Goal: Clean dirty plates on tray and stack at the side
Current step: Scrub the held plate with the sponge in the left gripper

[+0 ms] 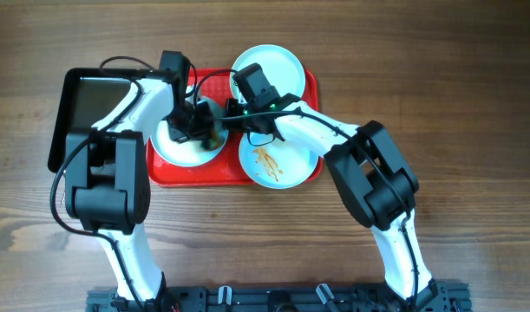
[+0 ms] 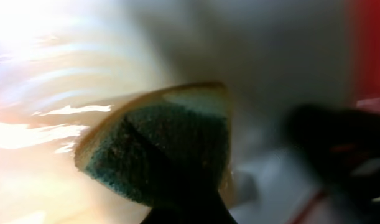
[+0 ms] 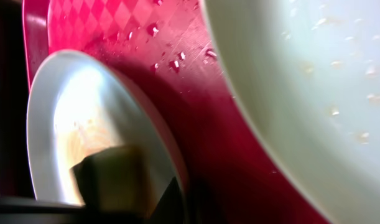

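The red tray (image 1: 173, 176) sits mid-table, with a black pan (image 1: 91, 100) just off its left edge. All three plates lie on the tray:

- The far plate (image 1: 278, 61) at its back edge looks clean.
- The streaked plate (image 1: 286, 169) at its front right carries orange-brown sauce.
- The left plate (image 1: 171, 149) on its left half is being scrubbed.

The left gripper (image 1: 198, 128) is clamped on a green-faced sponge (image 2: 171, 143), which is pressed against that plate. The right gripper (image 1: 234, 108) hangs over the middle of the tray. It is shut; whether it is steadying a rim, I cannot tell.

The tray looks wet, so I judge the plate may slide. Keep the sponge face flat, use moderate pressure, and sweep in overlapping strokes toward the rim.
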Controlling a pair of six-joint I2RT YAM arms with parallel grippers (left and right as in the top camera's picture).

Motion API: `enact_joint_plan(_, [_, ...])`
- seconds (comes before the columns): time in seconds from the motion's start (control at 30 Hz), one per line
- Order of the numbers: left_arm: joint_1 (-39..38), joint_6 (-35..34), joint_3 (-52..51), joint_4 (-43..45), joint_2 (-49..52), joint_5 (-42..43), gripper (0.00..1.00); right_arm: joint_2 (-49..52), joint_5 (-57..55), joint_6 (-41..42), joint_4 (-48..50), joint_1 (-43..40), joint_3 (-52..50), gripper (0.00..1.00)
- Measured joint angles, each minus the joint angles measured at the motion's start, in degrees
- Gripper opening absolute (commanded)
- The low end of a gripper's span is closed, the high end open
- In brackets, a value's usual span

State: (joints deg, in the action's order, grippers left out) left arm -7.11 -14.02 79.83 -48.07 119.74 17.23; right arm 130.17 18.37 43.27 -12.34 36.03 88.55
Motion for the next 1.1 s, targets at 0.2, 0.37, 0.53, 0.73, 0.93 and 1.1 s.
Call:
enact_joint_plan(0.2, [-0.5,-5.9,-0.9,11.8,1.4,6.8,0.04,0.0,-0.6,0.2,0.3,-1.1,0.0,0.05])
enact_joint_plan(0.37, [-2.4,-18.0,0.9,15.1,1.0,-13.4,0.04,0.0,-0.8,0.5,0.4,-1.1,0.0,0.05])
enact_joint_plan(0.53, [-2.2,-21.3,5.6,6.9,2.9,-31.6,0.04,0.0,-0.8,0.5,0.4,-1.1,0.0,0.05])
enact_joint_plan(0.73, [0.6,-20.2,7.1,-10.2,3.0,-25.8,0.04,0.0,-0.9,0.5,0.4,-1.1,0.0,0.05])
enact_joint_plan(0.93, [2.0,-10.0,6.3,-10.1,2.9,-6.9,0.04,0.0,-0.9,0.5,0.2,-1.1,0.0,0.05])
enact_joint_plan(1.1, [1.4,-8.8,5.5,2.1,3.1,2.0,0.04,0.0,-0.8,0.5,0.2,-1.1,0.0,0.05])
